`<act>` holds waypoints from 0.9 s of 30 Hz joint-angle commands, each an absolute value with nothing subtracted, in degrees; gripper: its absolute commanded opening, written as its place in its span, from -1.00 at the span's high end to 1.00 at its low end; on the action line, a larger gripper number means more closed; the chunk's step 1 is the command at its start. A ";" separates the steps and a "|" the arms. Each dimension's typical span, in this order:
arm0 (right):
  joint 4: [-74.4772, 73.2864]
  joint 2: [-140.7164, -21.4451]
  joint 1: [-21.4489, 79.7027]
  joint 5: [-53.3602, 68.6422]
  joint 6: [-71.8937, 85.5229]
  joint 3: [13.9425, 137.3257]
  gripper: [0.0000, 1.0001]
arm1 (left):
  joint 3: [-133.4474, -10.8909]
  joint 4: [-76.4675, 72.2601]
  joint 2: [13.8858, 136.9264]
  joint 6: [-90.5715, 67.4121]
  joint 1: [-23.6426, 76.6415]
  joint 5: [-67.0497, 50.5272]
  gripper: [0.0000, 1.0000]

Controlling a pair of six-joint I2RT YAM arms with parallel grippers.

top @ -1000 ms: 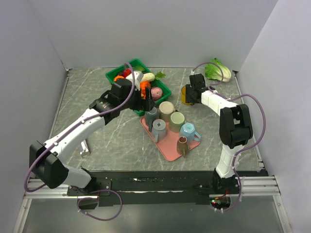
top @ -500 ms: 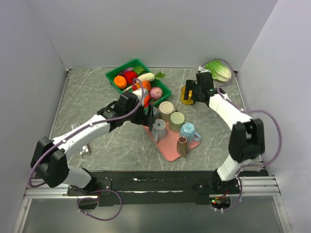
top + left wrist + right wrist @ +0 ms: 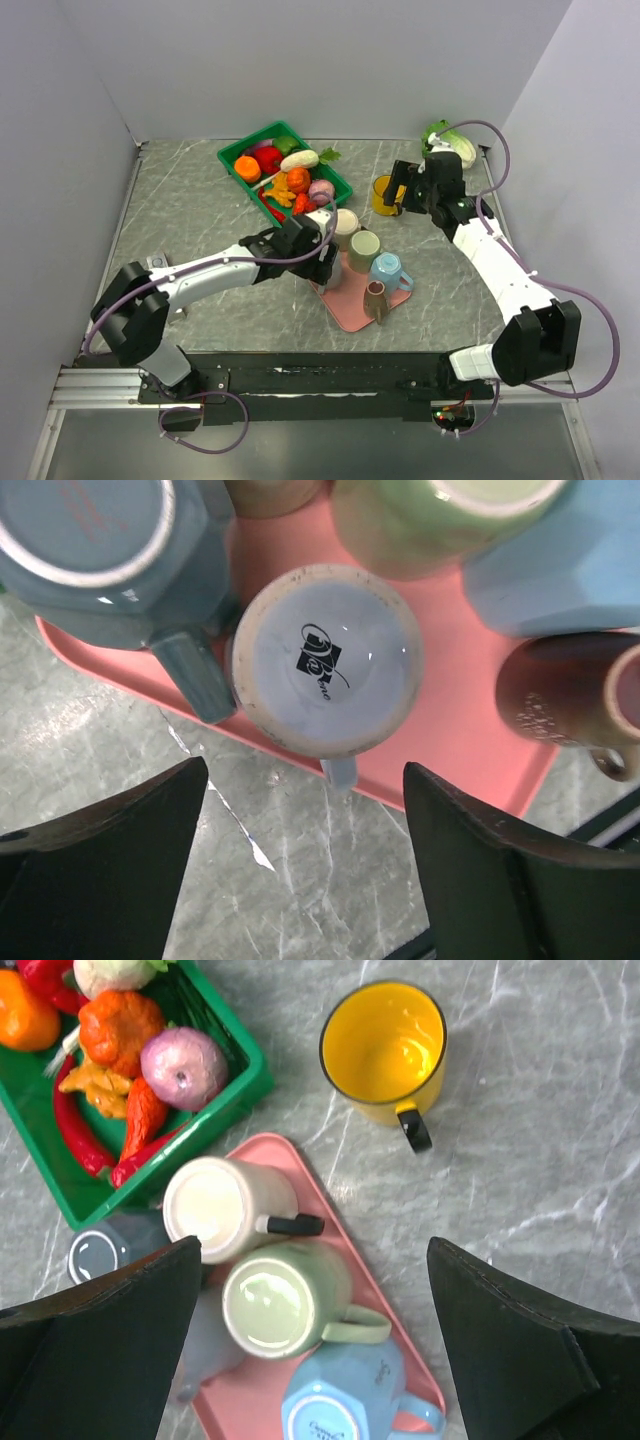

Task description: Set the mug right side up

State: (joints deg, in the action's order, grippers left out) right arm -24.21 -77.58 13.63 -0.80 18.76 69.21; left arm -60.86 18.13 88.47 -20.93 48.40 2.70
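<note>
A yellow mug [image 3: 385, 1050] stands upright on the table [image 3: 200, 200], its inside showing, also seen from above [image 3: 385, 193]. My right gripper [image 3: 314, 1250] hangs open above it and off to the side, holding nothing. On the pink tray [image 3: 470, 740] several mugs sit bottom up: a pale grey one with a logo [image 3: 325, 660], a dark teal one [image 3: 110, 550], a green one [image 3: 285, 1305], a cream one [image 3: 225, 1208] and a light blue one [image 3: 340, 1400]. My left gripper [image 3: 305, 770] is open just above the pale grey mug's handle side, touching nothing.
A green basket [image 3: 232, 152] of vegetables stands behind the tray. A brown mug [image 3: 376, 298] sits at the tray's near end. A cabbage [image 3: 452, 143] lies in the back right corner. A small metal piece [image 3: 155, 263] lies at the left.
My right gripper opened, let go of the yellow mug and drew back from it. The left arm swung from the basket down over the tray's mugs, its jaws narrowing slightly.
</note>
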 commanded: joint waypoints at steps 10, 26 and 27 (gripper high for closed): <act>-26.54 -71.11 13.89 -2.55 20.30 66.18 -0.99 | -62.67 15.91 92.99 -26.46 51.33 7.65 -0.47; -27.16 -70.66 13.88 -5.19 20.57 65.22 -0.99 | -64.95 15.82 97.64 -26.19 51.50 5.98 0.02; -27.16 -70.75 13.80 -5.19 20.57 65.21 -0.99 | -64.95 15.82 97.73 -26.19 51.50 5.98 0.04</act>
